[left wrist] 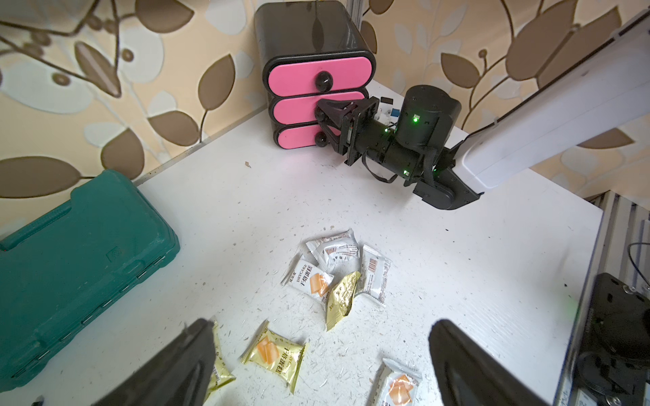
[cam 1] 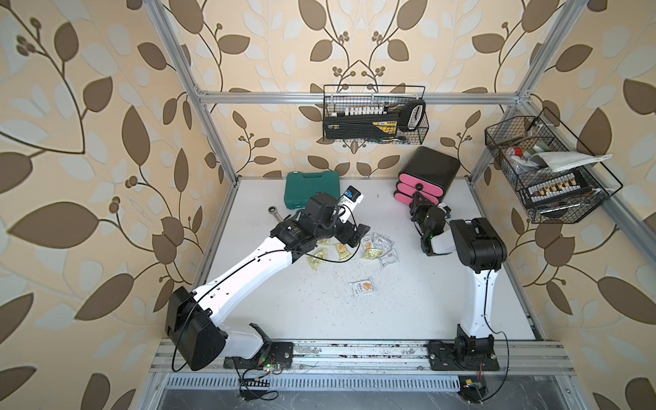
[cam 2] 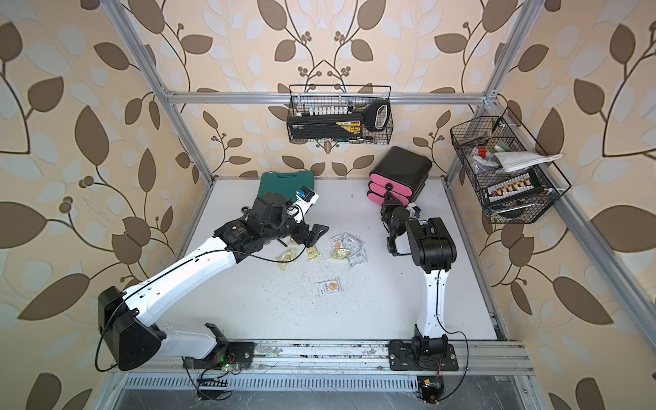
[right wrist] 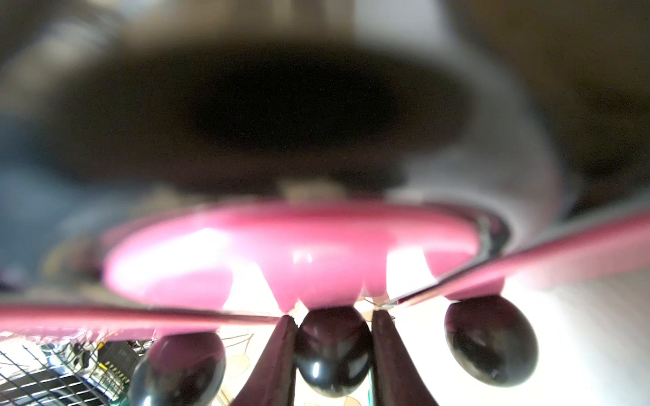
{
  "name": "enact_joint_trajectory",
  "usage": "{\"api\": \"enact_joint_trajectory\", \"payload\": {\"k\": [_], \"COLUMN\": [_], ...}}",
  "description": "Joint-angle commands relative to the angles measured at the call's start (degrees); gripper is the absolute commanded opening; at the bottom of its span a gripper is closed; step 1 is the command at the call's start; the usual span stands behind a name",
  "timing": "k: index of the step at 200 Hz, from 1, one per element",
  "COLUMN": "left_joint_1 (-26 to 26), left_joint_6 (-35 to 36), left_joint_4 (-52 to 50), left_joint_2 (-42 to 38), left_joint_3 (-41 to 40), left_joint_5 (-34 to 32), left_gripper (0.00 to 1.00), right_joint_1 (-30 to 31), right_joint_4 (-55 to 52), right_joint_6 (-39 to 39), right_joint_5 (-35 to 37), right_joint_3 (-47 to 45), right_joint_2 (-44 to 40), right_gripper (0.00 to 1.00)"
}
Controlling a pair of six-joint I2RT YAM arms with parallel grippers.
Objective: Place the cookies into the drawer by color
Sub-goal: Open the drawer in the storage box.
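The left arm (cam 1: 248,262) stretches forward and inward, its left gripper (left wrist: 322,334) angled down with jaws spread wide. The right arm (cam 1: 479,294) reaches forward, its right gripper (right wrist: 334,315) pinching the middle knob (right wrist: 334,355).

Pink-fronted black drawer (left wrist: 292,75); white and yellow-green cookies (left wrist: 272,355); green case (left wrist: 81,267).

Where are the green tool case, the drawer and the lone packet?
green tool case (cam 1: 305,184), in a top view, lid.
drawer (cam 1: 431,165), in a top view, black top.
lone packet (cam 1: 362,287), in a top view, wrapper middle.
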Motion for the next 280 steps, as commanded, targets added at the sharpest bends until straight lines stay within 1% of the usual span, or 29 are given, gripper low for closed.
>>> {"api": "enact_joint_trajectory", "payload": {"k": [1, 33, 57, 83, 91, 94, 110, 117, 131, 150, 198, 215, 227, 252, 267, 280], "left_joint_1": [-0.45, -0.45, -0.45, -0.45, -0.45, -0.46, -0.45, -0.46, -0.45, -0.45, -0.45, -0.46, -0.45, -0.50, -0.54, -0.54], "left_joint_6": [0.54, 0.70, 0.54, 0.48, 0.42, 0.38, 0.46, 0.49, 0.54, 0.54, 0.46, 0.48, 0.31, 0.35, 0.37, 0.22], "left_joint_4": [1.14, 1.10, 1.19, 1.15, 1.09, 1.11, 1.10, 1.16, 1.16, 1.16, 0.97, 1.00, 0.90, 0.90, 0.94, 0.94], "left_joint_2": [-2.06, -2.06, -2.02, -1.81, -1.77, -1.72, -1.75, -1.66, -1.58, -1.37, -0.97, -0.64, -0.42, -0.25, -0.07, 0.10], "left_joint_3": [0.68, 0.67, 0.62, 0.67, 0.67, 0.67, 0.67, 0.61, 0.63, 0.67, 0.77, 0.77, 0.78, 0.77, 0.76, 0.76], "left_joint_5": [0.17, 0.10, 0.28, 0.51, 0.63, 0.58, 0.45, 0.33, 0.30, 0.55, 0.54, 0.63, 0.87, 0.83, 0.76, 1.00], "left_gripper": [0.98, 0.98, 0.98, 0.98, 0.98, 0.98, 0.98, 0.98, 0.98, 0.98, 0.98, 0.98, 0.98, 0.98, 0.98, 0.98], "right_joint_1": [0.08, 2.74, 5.28, 7.77, 8.36, 8.58, 9.15, 9.17, 9.21, 9.20, 9.01, 8.83, 8.90, 8.76, 8.78, 8.65], "right_joint_4": [-1.34, 0.35, 3.64, 5.89, 6.84, 7.26, 8.42, 8.38, 8.41, 8.35, 8.41, 7.88, 7.00, 8.41, 7.86, 4.80], "right_joint_6": [-2.92, -4.39, -4.33, -4.47, -4.49, -4.43, -4.14, -4.49, -5.63, -7.69, -11.92, -14.81, -15.45, -16.13, -18.26, -19.71], "right_joint_5": [-0.89, -1.17, -0.36, -0.73, -0.41, -0.12, 0.95, 0.41, -0.65, -2.10, -7.90, -12.55, -15.67, -15.18, -14.84, -14.55], "right_joint_3": [-3.17, -9.25, -14.53, -18.18, -19.38, -19.91, -22.76, -23.64, -25.45, -28.00, -36.27, -36.55, -36.45, -40.18, -42.68, -44.38], "right_joint_2": [-2.36, -5.67, -6.74, -6.95, -6.90, -6.96, -7.33, -7.72, -8.89, -11.17, -16.89, -17.86, -18.03, -19.68, -23.20, -27.38], "right_gripper": [0.22, 0.22, 0.23, 0.27, 0.30, 0.32, 0.51, 0.55, 0.61, 0.65, 0.68, 0.68, 0.68, 0.68, 0.67, 0.66]}}
